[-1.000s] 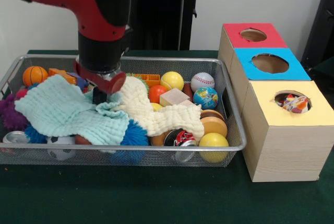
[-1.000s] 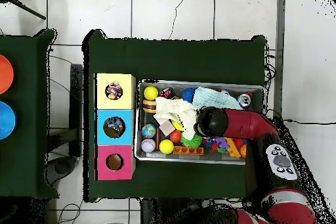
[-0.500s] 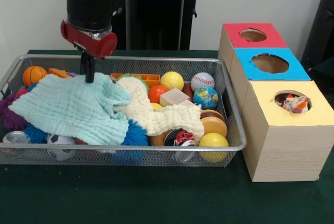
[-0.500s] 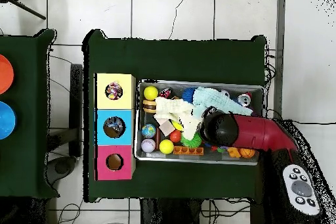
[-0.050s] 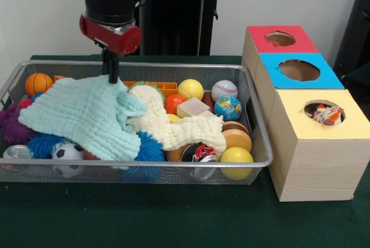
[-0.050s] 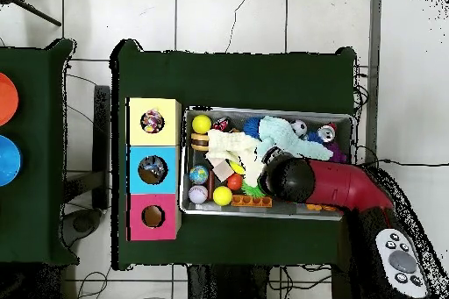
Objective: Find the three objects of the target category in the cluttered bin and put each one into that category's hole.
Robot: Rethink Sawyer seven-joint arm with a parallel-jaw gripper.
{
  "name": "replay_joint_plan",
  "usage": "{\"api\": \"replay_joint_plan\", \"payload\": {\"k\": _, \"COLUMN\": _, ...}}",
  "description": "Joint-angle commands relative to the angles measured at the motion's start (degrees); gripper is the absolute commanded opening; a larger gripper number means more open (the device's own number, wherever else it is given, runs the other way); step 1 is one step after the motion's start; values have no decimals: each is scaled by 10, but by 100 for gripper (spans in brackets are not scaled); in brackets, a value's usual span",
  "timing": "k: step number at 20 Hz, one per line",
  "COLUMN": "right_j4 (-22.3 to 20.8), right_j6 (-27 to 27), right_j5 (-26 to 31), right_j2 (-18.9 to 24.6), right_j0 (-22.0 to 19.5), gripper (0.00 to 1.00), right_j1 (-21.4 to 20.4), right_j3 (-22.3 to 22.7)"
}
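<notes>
My gripper (image 5: 111,77) hangs over the back left of the wire bin (image 5: 173,66), shut on a corner of the mint green cloth (image 5: 87,115). The cloth is lifted at that corner and drapes down over the toys at the left. A cream cloth (image 5: 173,126) lies across the bin's middle. Around it show a yellow ball (image 5: 190,89), a baseball (image 5: 224,91), a globe ball (image 5: 228,108), a small basketball (image 5: 39,83) and a soccer ball (image 5: 67,155). In the overhead view the arm (image 6: 329,181) hides the gripper; the mint green cloth (image 6: 285,133) shows beside it.
Right of the bin stand three boxes with round holes: red (image 5: 280,39), blue (image 5: 299,70) and yellow (image 5: 324,112), the yellow one with a patterned object in it. A wooden block (image 5: 193,107), a soda can (image 5: 199,154) and a blue spiky ball (image 5: 150,147) also lie in the bin.
The gripper rose out of the bin with the mint green cloth, then shifted right. The cloth was dragged along, and the soccer ball at the front left is now uncovered.
</notes>
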Motion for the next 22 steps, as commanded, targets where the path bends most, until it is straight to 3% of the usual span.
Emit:
{"api": "replay_joint_plan", "payload": {"k": 1, "right_j4": 35, "right_j6": 4, "right_j5": 14, "right_j2": 66, "right_j0": 11, "gripper": 0, "right_j1": -3, "right_j3": 91}}
{"api": "replay_joint_plan", "payload": {"k": 16, "right_j4": 45, "right_j6": 18, "right_j5": 13, "right_j2": 42, "right_j0": 44, "gripper": 0, "right_j1": -45, "right_j3": 120}}
{"api": "replay_joint_plan", "payload": {"k": 22, "right_j4": 27, "right_j6": 15, "right_j5": 2, "right_j2": 29, "right_j0": 53, "gripper": 0, "right_j1": -4, "right_j3": 70}}
